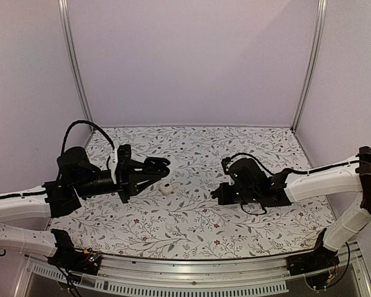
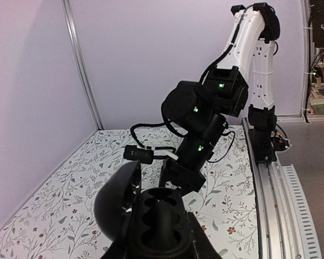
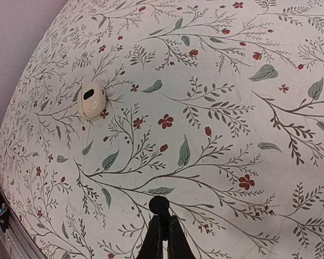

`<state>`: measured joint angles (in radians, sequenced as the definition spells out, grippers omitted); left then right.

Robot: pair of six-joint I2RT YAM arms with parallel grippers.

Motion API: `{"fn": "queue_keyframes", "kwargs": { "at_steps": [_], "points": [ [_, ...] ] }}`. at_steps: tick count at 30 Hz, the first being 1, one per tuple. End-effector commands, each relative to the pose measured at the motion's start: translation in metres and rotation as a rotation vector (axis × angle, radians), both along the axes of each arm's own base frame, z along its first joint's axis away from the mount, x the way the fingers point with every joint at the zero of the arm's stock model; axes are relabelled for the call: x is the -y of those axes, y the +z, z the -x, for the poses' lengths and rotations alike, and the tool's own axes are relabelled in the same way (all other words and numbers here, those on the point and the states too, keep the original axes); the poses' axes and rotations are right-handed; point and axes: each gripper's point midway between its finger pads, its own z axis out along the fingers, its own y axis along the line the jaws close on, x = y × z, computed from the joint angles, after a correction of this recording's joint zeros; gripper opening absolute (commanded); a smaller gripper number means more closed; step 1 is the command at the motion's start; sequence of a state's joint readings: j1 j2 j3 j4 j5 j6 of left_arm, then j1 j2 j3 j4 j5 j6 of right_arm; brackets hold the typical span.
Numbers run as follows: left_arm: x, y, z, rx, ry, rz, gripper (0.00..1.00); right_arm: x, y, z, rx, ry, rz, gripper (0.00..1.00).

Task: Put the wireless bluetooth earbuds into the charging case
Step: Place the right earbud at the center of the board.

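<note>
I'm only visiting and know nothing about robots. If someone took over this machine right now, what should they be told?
Left gripper: shut on the black case, lid open.
Right gripper: shut on one tiny black earbud.
Second earbud: not visible; the case's hollows are too dark to check.
A small white object lies on the table.
Left to do: seat the held earbud in the case.

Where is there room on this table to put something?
Free: the strip by the rear wall and the near stretch between the arm bases. Crowded: the middle, with the left end effector holding the black case, a cream object, and the right end effector pinching an earbud.
</note>
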<state>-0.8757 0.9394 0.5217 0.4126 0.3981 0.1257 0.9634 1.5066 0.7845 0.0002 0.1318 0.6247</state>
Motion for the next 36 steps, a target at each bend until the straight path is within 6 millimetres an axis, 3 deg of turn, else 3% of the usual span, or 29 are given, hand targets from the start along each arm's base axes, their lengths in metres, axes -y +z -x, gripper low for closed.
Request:
{"fn": "queue_keyframes", "kwargs": {
  "at_steps": [1,9,15,26,32,36],
  "points": [
    [-0.009,0.008,-0.004,0.018,0.035,0.043,0.0,-0.03,0.02,-0.028,0.034,-0.196,-0.182,0.0],
    [-0.015,0.011,-0.001,0.026,0.043,0.052,0.0,-0.042,-0.024,-0.046,-0.078,-0.373,-0.233,0.0],
    [-0.015,0.011,-0.001,0.032,0.043,0.05,0.0,-0.044,-0.039,-0.055,-0.123,-0.466,-0.23,0.02],
    [-0.016,0.01,-0.002,0.034,0.046,0.049,0.0,-0.034,-0.082,-0.04,-0.251,-0.538,-0.191,0.06],
    [-0.016,0.009,-0.002,0.038,0.046,0.045,0.0,-0.035,-0.087,-0.024,-0.303,-0.511,-0.211,0.22],
    [-0.016,0.007,-0.002,0.035,0.048,0.042,0.0,-0.039,-0.075,-0.017,-0.284,-0.471,-0.25,0.29]
  ]
}}
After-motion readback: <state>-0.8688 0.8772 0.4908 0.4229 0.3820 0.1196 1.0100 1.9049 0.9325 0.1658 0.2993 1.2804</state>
